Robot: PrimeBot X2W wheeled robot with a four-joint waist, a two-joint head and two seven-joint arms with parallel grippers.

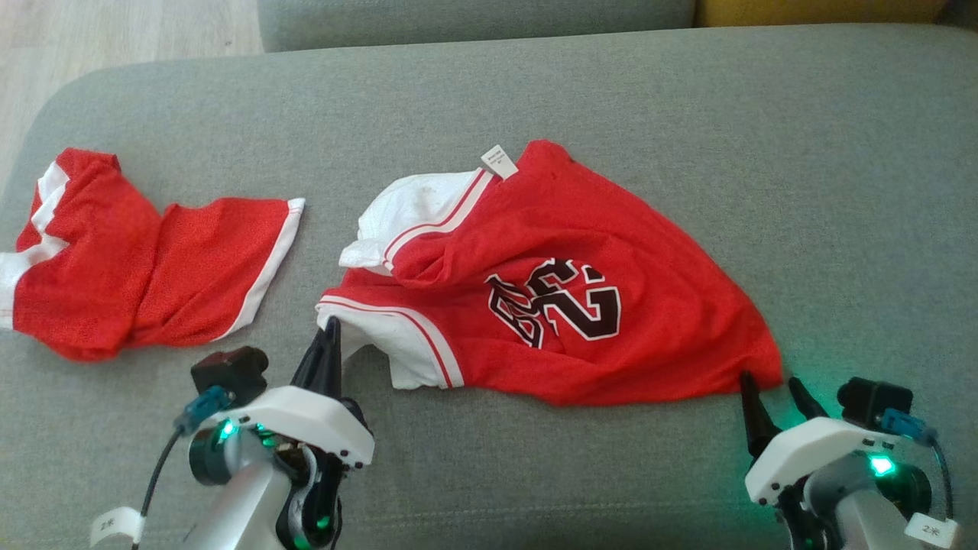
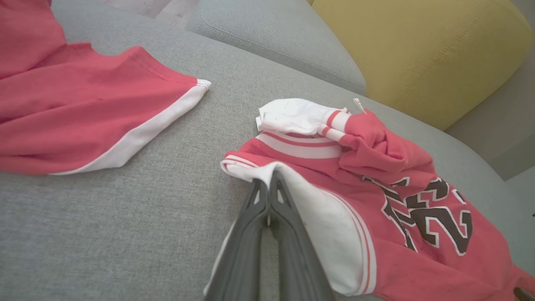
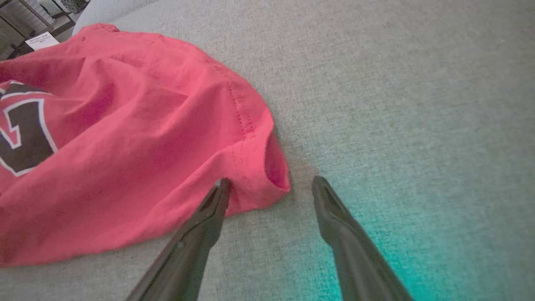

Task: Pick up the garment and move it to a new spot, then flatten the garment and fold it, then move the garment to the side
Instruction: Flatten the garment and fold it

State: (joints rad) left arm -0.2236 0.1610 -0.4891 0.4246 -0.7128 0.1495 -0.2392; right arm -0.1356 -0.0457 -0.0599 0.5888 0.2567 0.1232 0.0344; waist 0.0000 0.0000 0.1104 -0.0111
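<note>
1. The grey woven sofa seat (image 1: 611,99) carries everything. A yellow cushion (image 2: 418,54) sits beyond its far edge.
2. The red mesh basketball jersey with white trim and a black number print (image 1: 649,252) lies crumpled near the middle of the seat. Its long axis runs left to right, from a white armhole at the near left to a hem corner at the near right. The upper part is folded over on itself, so the neckline and the far armhole are hard to make out, and the print is creased.
3. The matching red shorts with white side stripes (image 1: 153,267) lie well apart at the far left, cut off by the picture's edge.
4. The left gripper (image 1: 330,328) has its fingers pressed together at the white armhole edge – whether a pinch of cloth is caught between them I cannot tell.
5. The right gripper (image 1: 770,380) has its fingers apart, with the hem corner lying between them. One finger touches the cloth. Each arm is at its own end, so spreading the jersey looks to depend on this corner being gripped.
6. A small white label (image 1: 498,160) stands up at the far edge.
</note>
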